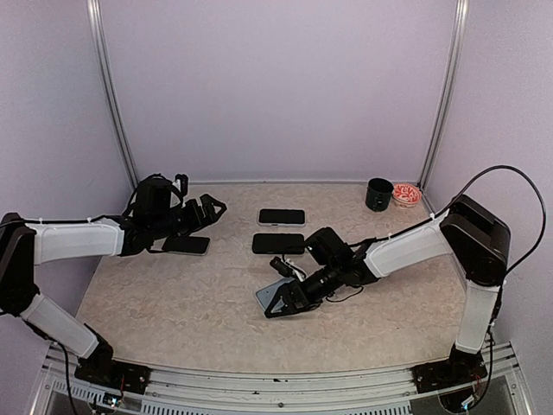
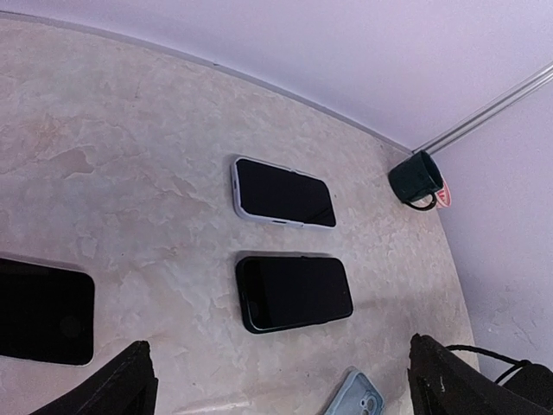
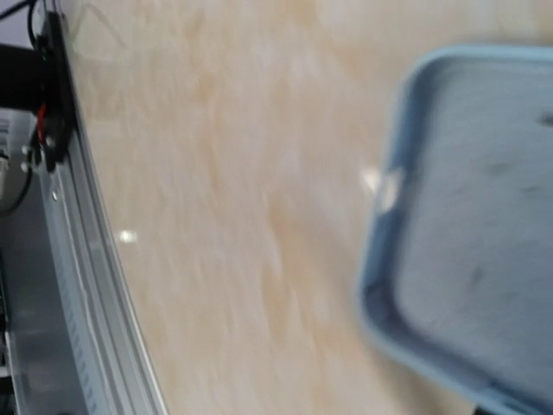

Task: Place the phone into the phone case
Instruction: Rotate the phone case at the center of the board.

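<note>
Right gripper [image 1: 285, 301] low over blue phone case [image 1: 267, 296], jaws spread (case lying flat). Left gripper [image 1: 202, 212] far left of case, by black phone [image 1: 186, 245], jaws spread.

Case [image 1: 266, 296] lies before phones [image 1: 278, 244]; mug [image 1: 378, 194] far right.

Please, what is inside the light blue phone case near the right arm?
No phone is seen inside the light blue case: the right wrist view shows bare grey lining. One end lies outside that picture, and from above the right fingers hide part of it.
</note>
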Available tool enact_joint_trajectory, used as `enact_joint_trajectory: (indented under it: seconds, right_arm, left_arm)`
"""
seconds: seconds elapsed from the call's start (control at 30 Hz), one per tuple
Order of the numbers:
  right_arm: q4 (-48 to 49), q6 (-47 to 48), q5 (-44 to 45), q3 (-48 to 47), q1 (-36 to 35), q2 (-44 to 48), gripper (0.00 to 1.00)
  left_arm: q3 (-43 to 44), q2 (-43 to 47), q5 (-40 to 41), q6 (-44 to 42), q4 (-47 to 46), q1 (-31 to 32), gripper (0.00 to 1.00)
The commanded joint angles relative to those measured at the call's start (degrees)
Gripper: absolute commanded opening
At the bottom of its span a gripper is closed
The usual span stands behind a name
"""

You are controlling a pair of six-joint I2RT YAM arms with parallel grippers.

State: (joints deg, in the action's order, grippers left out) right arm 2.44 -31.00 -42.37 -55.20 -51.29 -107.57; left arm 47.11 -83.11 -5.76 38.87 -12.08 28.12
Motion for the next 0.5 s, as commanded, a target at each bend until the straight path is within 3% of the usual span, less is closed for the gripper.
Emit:
enact_joint_trajectory:
  seconds: [0.0, 0.23, 0.47]
  right_arm:
    - [0.13, -1.15, 1.81, -4.96, -1.23, -4.96, 0.99]
    - [-4.7, 0.73, 5.57, -12.18, -1.18, -8.3, 0.99]
    - [-5.95, 1.87, 4.31, -13.78, -1.18, -5.82, 0.99]
  left_arm:
    - [-1.37, 1.01, 2.04, -0.26, 2.42, -1.42, 0.99]
    - [-1.32, 0.07, 3.35, -1.18, 2.97, -7.4, 0.99]
    - [1.65, -3.1, 4.09, -1.58, 2.13, -12.62, 0.99]
